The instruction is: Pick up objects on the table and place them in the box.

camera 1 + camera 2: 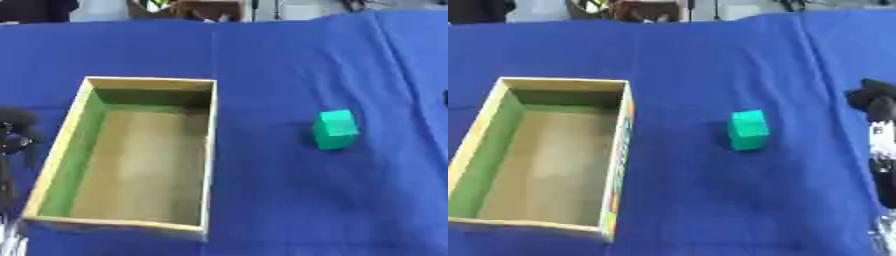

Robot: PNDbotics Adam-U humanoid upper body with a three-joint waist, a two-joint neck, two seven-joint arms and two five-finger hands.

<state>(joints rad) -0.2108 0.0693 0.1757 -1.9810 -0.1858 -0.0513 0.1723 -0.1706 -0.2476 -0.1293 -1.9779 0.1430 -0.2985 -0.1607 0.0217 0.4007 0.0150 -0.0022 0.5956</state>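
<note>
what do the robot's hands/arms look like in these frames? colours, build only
Little shows. The left hand at the left-eye view's left edge is a dark, blurred shape, black with greyish parts, above a pale patch near the lower corner. The right hand at the right-eye view's right edge is black and rounded on top, with a white-and-silver segmented section running down below it. No markings legible.

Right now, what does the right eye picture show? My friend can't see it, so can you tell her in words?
A small green block sits alone on a blue tablecloth, to the right of an open wooden box that looks empty inside. The robot's black right hand shows at the right edge, apart from the block and holding nothing.
</note>
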